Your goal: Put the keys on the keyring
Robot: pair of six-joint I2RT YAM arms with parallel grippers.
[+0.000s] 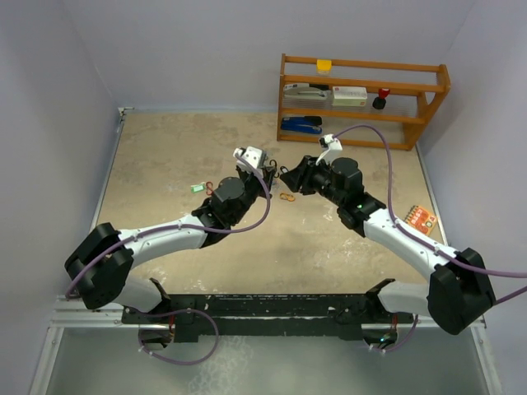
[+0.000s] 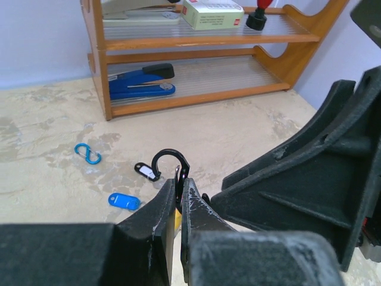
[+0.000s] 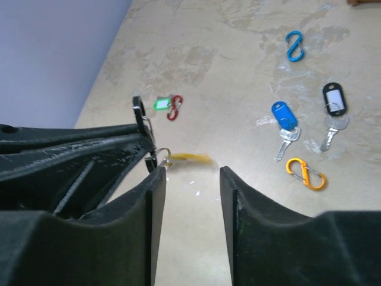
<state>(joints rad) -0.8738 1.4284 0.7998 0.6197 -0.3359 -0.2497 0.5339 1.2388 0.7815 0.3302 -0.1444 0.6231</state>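
My left gripper (image 2: 180, 187) is shut on a black S-shaped hook (image 2: 168, 161) and holds it upright above the table, its upper loop sticking out past the fingertips. A yellow key tag (image 3: 187, 158), blurred, hangs by a small metal ring at the hook's lower end (image 3: 140, 116). My right gripper (image 3: 192, 176) is open and empty, just right of the hook, with the yellow tag in front of the gap between its fingers. A blue tag (image 3: 283, 114) and a black tag with white label (image 3: 334, 97), each with a metal key, lie on the table. A green tag (image 3: 161, 104) lies by a red hook (image 3: 174, 108).
An orange hook (image 3: 305, 173) and a blue hook (image 3: 293, 45) lie on the table near the tags. A wooden shelf (image 1: 362, 99) with a blue stapler (image 2: 141, 83) and boxes stands at the back right. An orange card (image 1: 422, 220) lies at the right.
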